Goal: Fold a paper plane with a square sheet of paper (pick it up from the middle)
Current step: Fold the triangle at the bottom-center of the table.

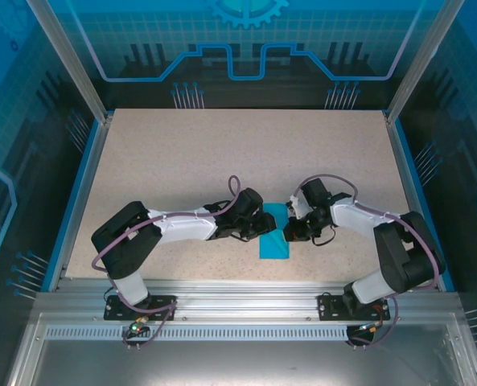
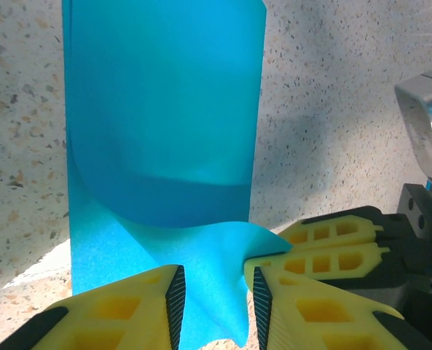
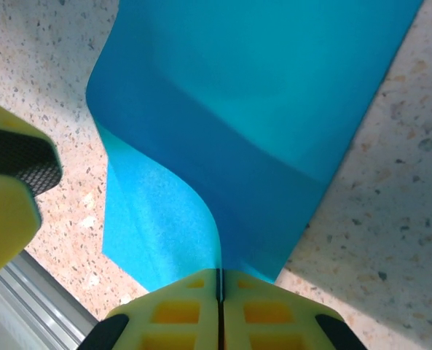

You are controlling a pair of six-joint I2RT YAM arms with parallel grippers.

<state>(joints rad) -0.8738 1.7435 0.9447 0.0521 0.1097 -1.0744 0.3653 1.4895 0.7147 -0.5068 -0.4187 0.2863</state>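
1 curled teal-blue square paper sheet (image 1: 275, 241) on speckled tabletop (image 1: 222, 161). 2 end effectors: right end effector (image 3: 220, 275) clamped on its edge, left end effector (image 2: 217, 284) part-open astride it.

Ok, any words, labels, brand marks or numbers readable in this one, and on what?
None can be read.
The square sheet of paper: plain teal, no marking.
The backdrop panel: only a gear and circuit-line graphics, no letters.
The left arm, right arm and table: no legible label; any marking on the arm housings is too small to tell.
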